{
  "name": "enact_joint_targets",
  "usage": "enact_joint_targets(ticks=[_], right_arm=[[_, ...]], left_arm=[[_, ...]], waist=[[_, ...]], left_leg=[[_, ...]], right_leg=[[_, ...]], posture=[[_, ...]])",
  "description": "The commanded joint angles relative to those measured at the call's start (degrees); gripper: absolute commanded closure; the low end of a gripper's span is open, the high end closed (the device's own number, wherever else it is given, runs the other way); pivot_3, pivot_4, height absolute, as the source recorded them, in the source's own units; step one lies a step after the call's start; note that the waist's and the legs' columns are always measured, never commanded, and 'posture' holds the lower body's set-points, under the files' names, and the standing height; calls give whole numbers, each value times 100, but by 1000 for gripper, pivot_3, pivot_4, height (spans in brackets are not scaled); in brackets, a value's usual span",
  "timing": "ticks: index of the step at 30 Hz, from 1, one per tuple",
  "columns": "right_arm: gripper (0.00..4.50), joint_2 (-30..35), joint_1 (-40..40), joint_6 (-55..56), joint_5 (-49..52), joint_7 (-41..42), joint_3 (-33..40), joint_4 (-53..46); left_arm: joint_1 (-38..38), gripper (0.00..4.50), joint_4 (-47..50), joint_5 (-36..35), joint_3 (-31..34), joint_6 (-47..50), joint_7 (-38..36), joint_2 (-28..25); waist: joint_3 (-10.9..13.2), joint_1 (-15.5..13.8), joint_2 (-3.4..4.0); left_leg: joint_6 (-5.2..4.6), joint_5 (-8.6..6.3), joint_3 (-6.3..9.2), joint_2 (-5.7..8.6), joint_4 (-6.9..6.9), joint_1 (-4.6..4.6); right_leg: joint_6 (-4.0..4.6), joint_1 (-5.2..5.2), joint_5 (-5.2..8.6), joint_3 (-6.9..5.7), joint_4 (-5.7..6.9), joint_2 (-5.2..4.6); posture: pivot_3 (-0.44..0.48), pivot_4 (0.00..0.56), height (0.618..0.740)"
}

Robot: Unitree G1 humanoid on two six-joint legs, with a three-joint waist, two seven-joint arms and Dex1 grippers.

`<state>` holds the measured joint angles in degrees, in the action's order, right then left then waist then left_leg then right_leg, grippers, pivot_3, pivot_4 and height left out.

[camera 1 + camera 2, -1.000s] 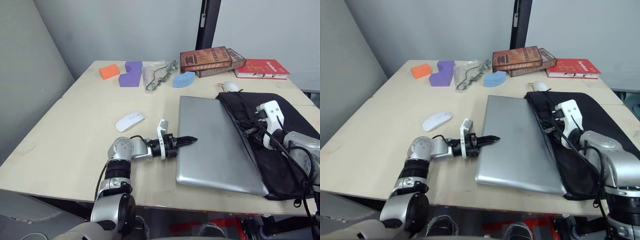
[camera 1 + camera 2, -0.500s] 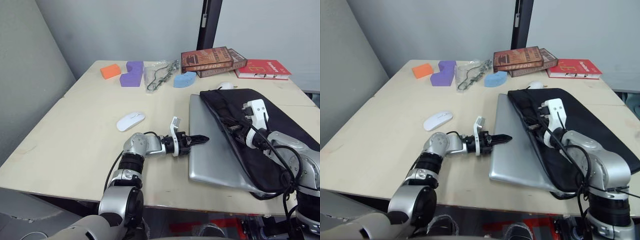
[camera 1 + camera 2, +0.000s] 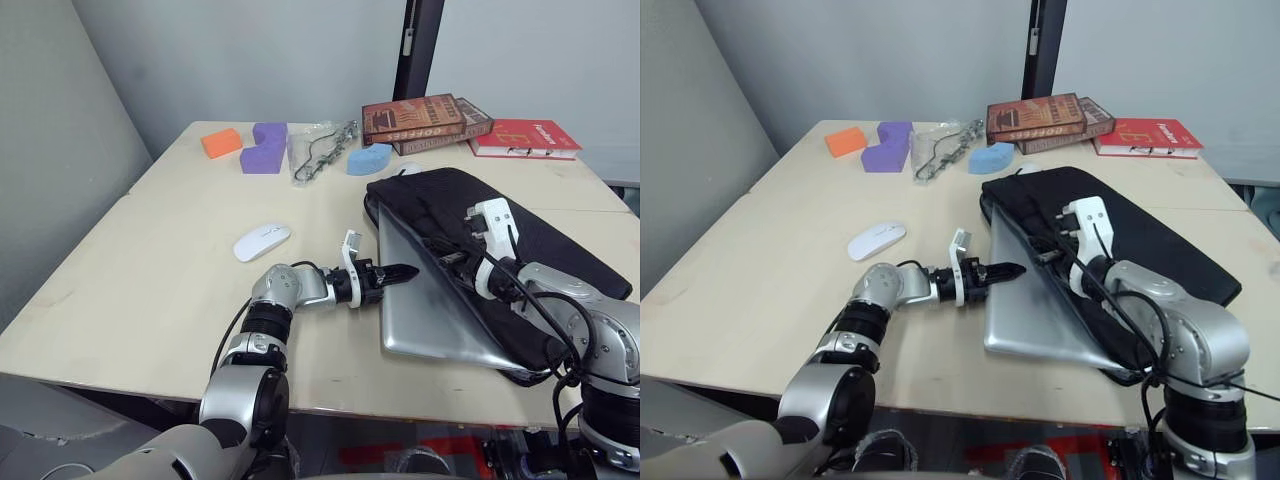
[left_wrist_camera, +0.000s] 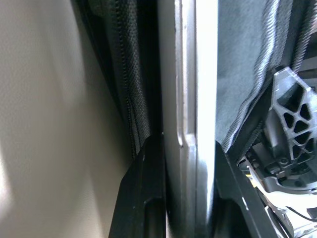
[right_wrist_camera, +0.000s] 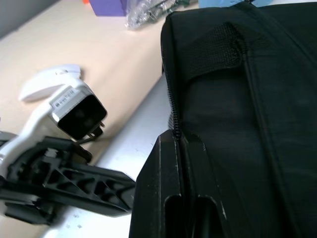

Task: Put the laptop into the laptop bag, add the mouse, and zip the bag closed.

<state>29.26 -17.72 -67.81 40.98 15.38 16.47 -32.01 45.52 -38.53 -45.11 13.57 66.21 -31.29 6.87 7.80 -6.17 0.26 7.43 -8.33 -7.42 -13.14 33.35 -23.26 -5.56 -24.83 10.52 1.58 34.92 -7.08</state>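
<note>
The silver-grey laptop (image 3: 425,310) lies on the table with its far and right parts inside the black laptop bag (image 3: 540,235). My left gripper (image 3: 405,271) is at the laptop's left edge, and in the left wrist view that edge (image 4: 185,99) sits pinched between its two fingers. My right gripper (image 3: 447,258) is shut on the zippered rim of the bag's mouth (image 5: 171,106), holding the top flap above the lid. The white mouse (image 3: 260,241) rests on the table to the left of both grippers.
Along the table's back edge stand an orange block (image 3: 220,143), purple blocks (image 3: 262,148), a clear plastic pouch with a chain (image 3: 320,148), a blue foam piece (image 3: 368,158), brown books (image 3: 420,118) and a red book (image 3: 522,137).
The bag's top flap has come further left over the laptop, covering more of the lid. The left gripper stays at the laptop's left edge.
</note>
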Motion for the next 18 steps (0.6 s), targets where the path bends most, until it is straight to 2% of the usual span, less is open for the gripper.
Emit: enact_joint_targets(ticks=[1, 6, 9, 18], right_arm=[[4475, 279, 38, 224, -139, 106, 52, -51], [4475, 447, 42, 240, -71, 229, 159, 36], [4475, 299, 38, 164, 172, 282, 104, -47], [4475, -696, -218, -217, 800, -388, 53, -207]], left_arm=[[294, 4170, 201, -337, 257, -286, -28, 556], [188, 4170, 285, -423, 297, -279, 65, 493], [236, 4170, 207, -438, 306, -418, 122, 528], [557, 4170, -190, -480, 369, -881, 218, 632]], waist=[[0, 5, 0], [1, 8, -1], [1, 10, -1], [1, 56, 0]], left_leg=[[0, 0, 0, 0, 0, 0], [1, 1, 0, -1, -1, 0], [0, 0, 0, -1, -1, -1], [-7, 4, 0, -1, -1, 2]], right_leg=[[-2, 0, -1, 0, 0, 0], [-9, -1, 0, 0, 0, 0], [-9, -1, 0, 0, 0, 0], [-9, -3, -1, 4, 9, 1]], posture=[[0, 150, 734], [0, 150, 734], [0, 150, 734], [0, 150, 734]])
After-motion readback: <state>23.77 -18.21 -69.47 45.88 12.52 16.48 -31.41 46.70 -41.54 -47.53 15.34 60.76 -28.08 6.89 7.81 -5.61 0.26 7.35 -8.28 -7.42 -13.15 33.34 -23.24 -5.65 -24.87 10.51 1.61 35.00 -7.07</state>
